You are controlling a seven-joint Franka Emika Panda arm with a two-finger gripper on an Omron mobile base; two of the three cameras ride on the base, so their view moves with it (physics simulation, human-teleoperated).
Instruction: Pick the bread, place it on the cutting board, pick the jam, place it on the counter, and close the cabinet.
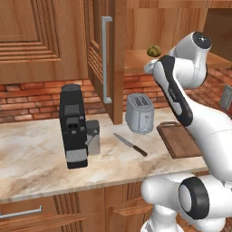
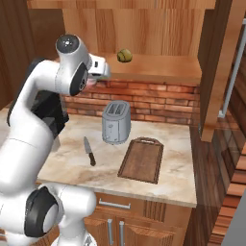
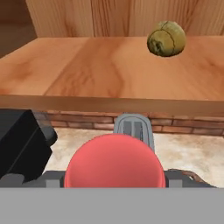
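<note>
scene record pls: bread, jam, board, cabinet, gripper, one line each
bread: on the open cabinet's shelf, toward the back, not gripped
jam: red jar between the gripper's fingers, held in front of the shelf edge
cutting board: bare, on the counter right of the toaster
cabinet: doors open
gripper: shut on the jam, level with the shelf
knife: on the counter left of the board
</note>
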